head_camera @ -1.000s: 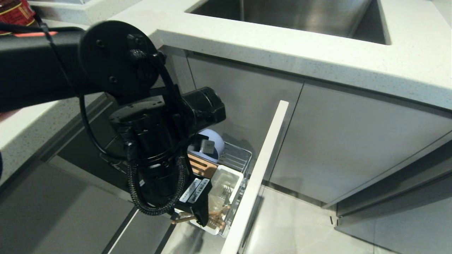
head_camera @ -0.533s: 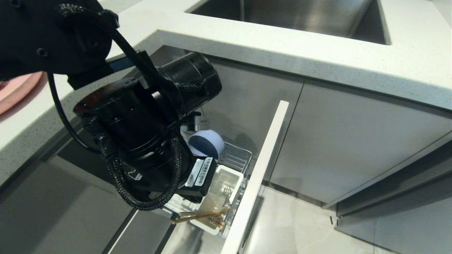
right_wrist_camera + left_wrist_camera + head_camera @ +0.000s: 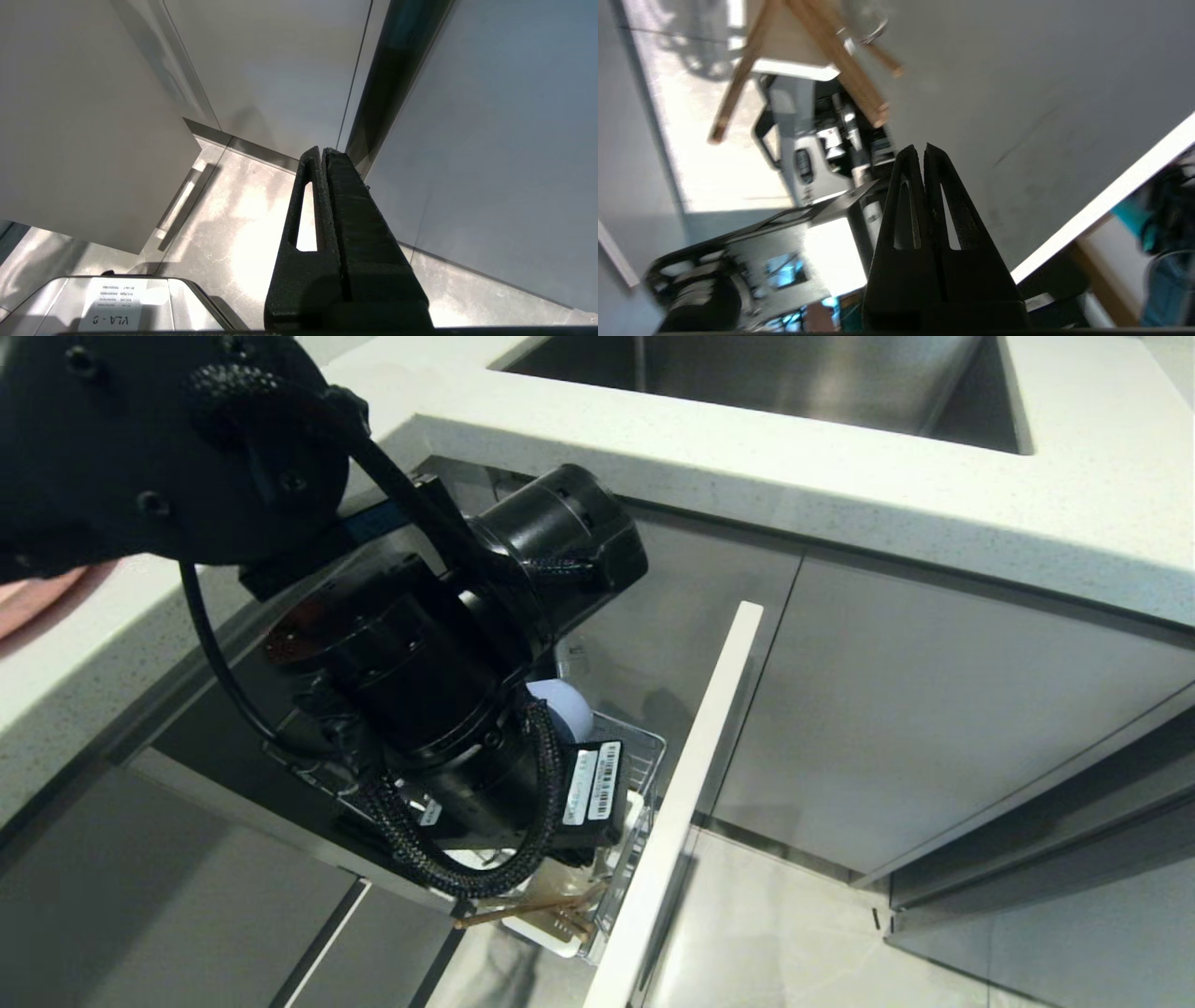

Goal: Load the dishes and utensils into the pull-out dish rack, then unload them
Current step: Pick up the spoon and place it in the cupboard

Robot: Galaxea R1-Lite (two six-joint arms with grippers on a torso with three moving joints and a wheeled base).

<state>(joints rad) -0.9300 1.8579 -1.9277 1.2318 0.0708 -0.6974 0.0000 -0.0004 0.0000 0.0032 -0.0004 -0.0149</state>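
My left arm's black wrist [image 3: 467, 709] hangs over the pull-out dish rack [image 3: 644, 751] and hides most of it, and my own fingers are hidden in the head view. Behind the wrist peeks the pale blue bowl [image 3: 565, 702]. The wooden chopsticks [image 3: 527, 910] stick out of the white cutlery cup [image 3: 560, 943] at the rack's near end. In the left wrist view my left gripper [image 3: 923, 149] is shut with nothing in it, a little short of the chopsticks [image 3: 852, 65] and the cup [image 3: 794, 70]. I cannot make out the spoon. My right gripper [image 3: 322, 151] is shut and empty, low over the floor.
The rack's tall white front panel [image 3: 695, 775] stands out from the grey cabinet fronts [image 3: 915, 709]. Above them runs the white counter [image 3: 840, 476] with a steel sink [image 3: 747, 373]. A strip of a pink dish [image 3: 33, 602] shows on the counter at far left.
The left arm's elbow lifted out of the way and its wrist swung up and across the rack. It now covers the far part of the cutlery cup and most of the blue bowl. The chopsticks have not moved.
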